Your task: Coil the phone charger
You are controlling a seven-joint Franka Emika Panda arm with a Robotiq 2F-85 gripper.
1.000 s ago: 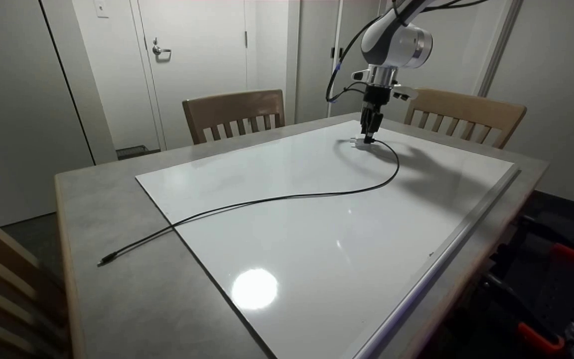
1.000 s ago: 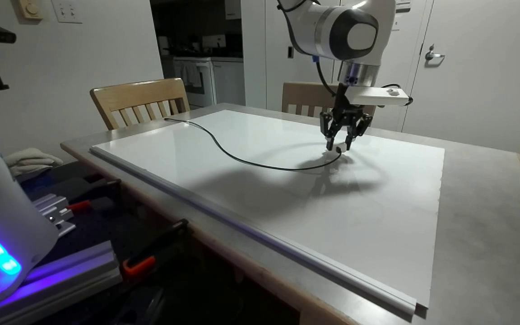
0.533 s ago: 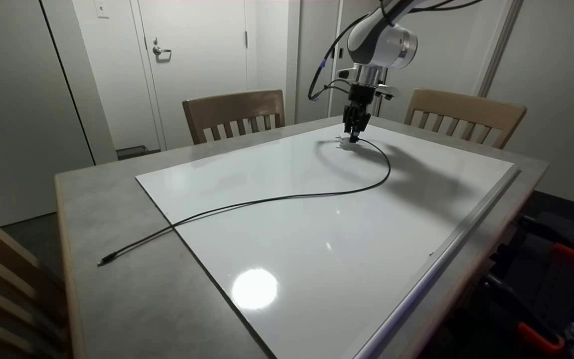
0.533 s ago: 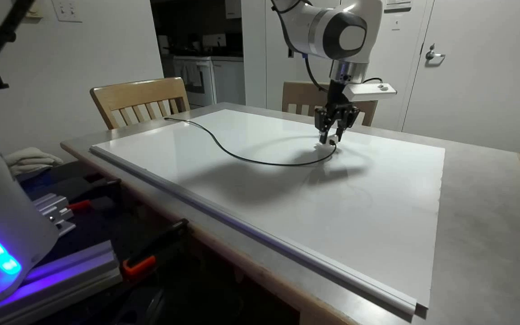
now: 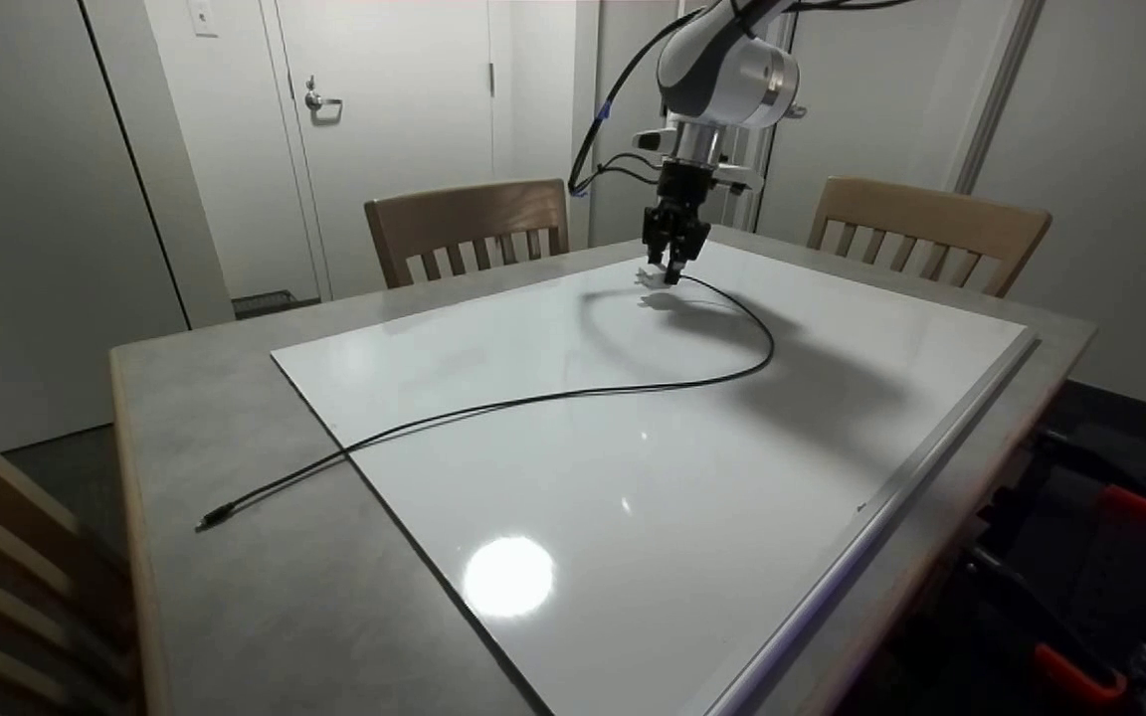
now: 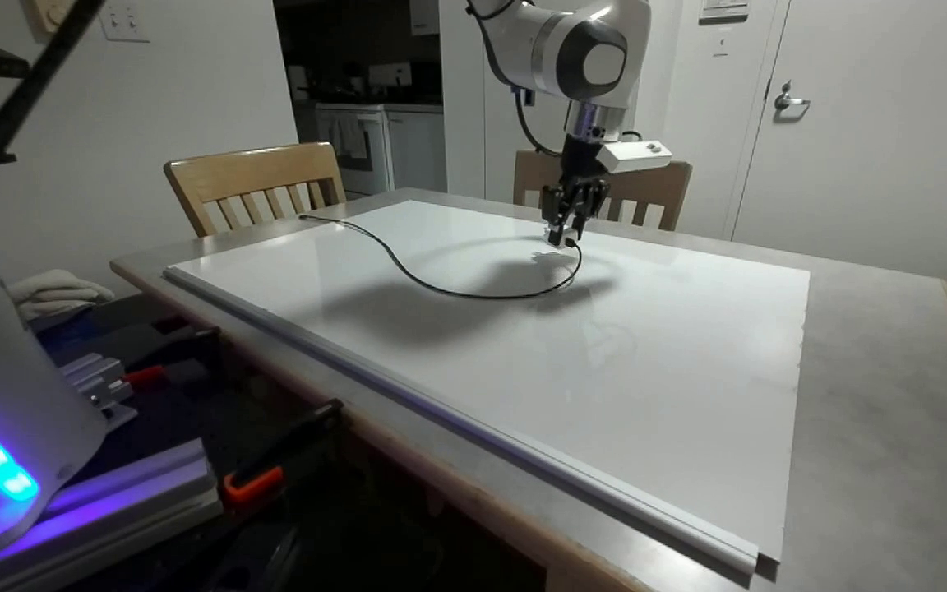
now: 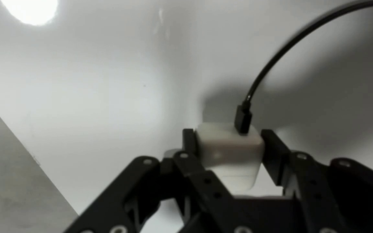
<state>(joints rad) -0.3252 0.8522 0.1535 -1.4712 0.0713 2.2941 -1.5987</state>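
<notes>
The claw (image 7: 231, 140) grips the white adapter (image 7: 228, 158) just above the board (image 5: 593, 497). The cable (image 7: 288, 44) curves from the adapter across the board; its far plug (image 5: 219, 514) rests on the bench (image 5: 265, 617).

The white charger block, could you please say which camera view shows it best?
The wrist view: the white charger block appears large between the fingers, with the black connector plugged into it. Both exterior views show it only as a small white patch, partly hidden by the fingers.
</notes>
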